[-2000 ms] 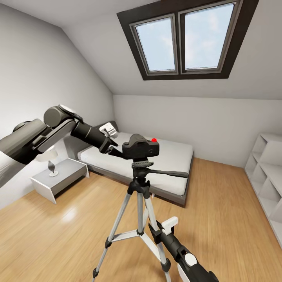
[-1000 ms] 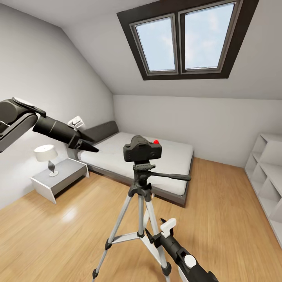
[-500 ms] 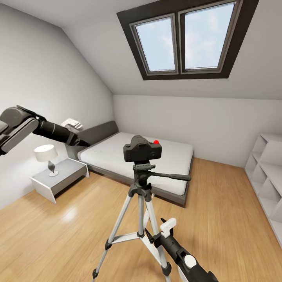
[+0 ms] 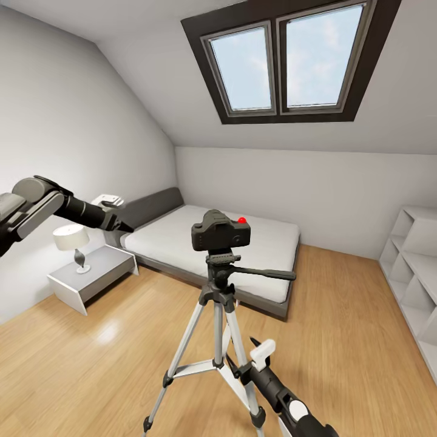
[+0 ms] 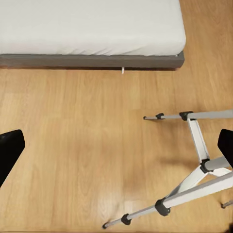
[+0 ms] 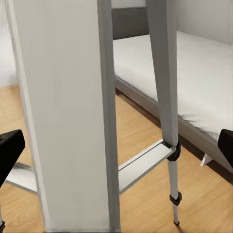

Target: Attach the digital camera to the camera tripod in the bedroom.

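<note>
Grey bed (image 4: 212, 243) w/ nightstand (image 4: 91, 276), lamp (image 4: 70, 240); skylight (image 4: 285, 57); shelves (image 4: 416, 273).

White-walled attic room with a sloped ceiling, dark-framed double skylight (image 4: 288, 60) showing pale blue sky, light wood floor (image 4: 91, 364), low grey bed (image 4: 243, 255) with white mattress along the far wall, grey nightstand (image 4: 91, 273) carrying a white lamp (image 4: 71, 243), white open shelving (image 4: 413, 273) at the right

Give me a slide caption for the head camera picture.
Black camera sits atop the tripod before the bed; left gripper hangs apart, jaws empty.
</note>
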Motion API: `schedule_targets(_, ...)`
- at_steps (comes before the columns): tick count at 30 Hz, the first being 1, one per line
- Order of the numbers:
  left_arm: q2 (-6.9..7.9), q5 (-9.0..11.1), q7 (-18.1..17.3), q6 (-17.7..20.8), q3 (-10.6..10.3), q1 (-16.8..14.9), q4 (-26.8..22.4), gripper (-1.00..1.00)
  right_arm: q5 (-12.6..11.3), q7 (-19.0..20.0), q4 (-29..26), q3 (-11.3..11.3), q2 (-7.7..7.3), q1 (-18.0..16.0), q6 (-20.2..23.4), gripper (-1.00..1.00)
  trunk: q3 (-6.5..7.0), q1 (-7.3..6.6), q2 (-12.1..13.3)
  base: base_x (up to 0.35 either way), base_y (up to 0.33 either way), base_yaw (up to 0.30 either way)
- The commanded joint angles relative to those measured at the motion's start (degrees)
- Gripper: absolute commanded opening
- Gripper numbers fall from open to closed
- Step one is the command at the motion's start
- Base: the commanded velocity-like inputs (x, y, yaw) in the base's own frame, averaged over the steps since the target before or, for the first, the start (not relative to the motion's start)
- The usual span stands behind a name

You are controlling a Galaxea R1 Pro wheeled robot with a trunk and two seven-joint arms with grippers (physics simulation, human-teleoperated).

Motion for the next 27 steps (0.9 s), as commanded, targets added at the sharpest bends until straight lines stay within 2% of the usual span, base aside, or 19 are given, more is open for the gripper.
schedule_targets(1, -0.04, -0.2, -0.3, 0.1, -0.2, -0.1, 0.5, 1.0, 0.3, 0.0, 0.3, -0.1, -0.02, 0.0, -0.5, 1.0, -0.13, 0.04, -0.1, 0.0, 0.0, 0.0)
schedule_targets(16, -0.89, -0.2, -0.2, 0.1, -0.3, 0.3, 3.8, 1.0, 0.2, 0.1, 4.5, -0.1, -0.63, 0.2, -6.7, 1.0, -0.13, 0.04, -0.1, 0.0, 0.0, 0.0)
schedule_targets(27, -2.28, -0.2, -0.2, 0.1, -0.3, 0.5, 6.4, 1.0, 0.2, 2.1, 7.1, -0.1, -0.75, 0.2, -8.1, 1.0, -0.13, 0.04, -0.1, 0.0, 0.0, 0.0)
